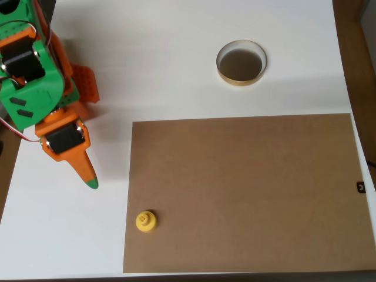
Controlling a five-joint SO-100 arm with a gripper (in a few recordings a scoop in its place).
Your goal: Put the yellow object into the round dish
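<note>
Yellow object (145, 221) sits on brown board (244, 194), below-right of my gripper (88, 179), well apart. Round dish (241, 63) on white table (176, 53), far up-right. Can't tell if my fingers are spread or closed.

Overhead view straight down on the white table (176, 59) (brown board (247, 194) lower right), fairly near.

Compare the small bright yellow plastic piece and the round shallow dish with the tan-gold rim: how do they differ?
The yellow plastic piece is far smaller than the tan-rimmed dish. The piece is a solid knobbed shape; the dish is a hollow ring with a dark inside. The piece stands on the brown board's edge; the dish sits on the white table. Both are round and untouched.
</note>
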